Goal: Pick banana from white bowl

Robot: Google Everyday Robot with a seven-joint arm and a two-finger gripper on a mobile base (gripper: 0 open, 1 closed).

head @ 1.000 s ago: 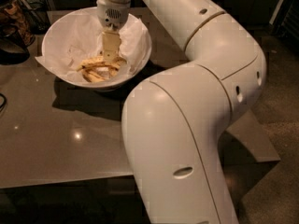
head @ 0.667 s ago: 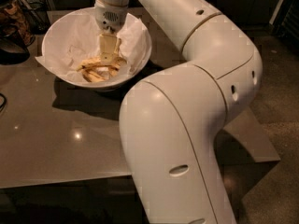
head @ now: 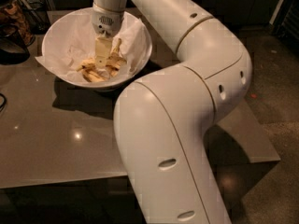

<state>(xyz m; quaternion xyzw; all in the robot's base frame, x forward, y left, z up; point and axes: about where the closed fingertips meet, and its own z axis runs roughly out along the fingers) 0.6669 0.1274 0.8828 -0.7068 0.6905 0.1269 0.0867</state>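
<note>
Camera view: the gripper [head: 103, 55] is seen lowered inside the white bowl [head: 55, 36], at the end of the arm [head: 187, 78] that is stretched over the counter [head: 56, 139]. Compared with a second ago, the gripper has been brought slightly lower and nearer the fruit, and the arm's elbow has been swung a little closer to the camera; the bowl has not been shifted. The banana [head: 95, 74] is still found on the crumpled paper [head: 134, 34] at the bowl's bottom, just beneath the gripper; whether it is touched cannot be confirmed. Whether the gripper is clenched or released cannot be told either. Nothing is raised yet, so the descent is judged nearly finished, and a firm closing on the banana followed by a straight lift is what is called for next.
</note>
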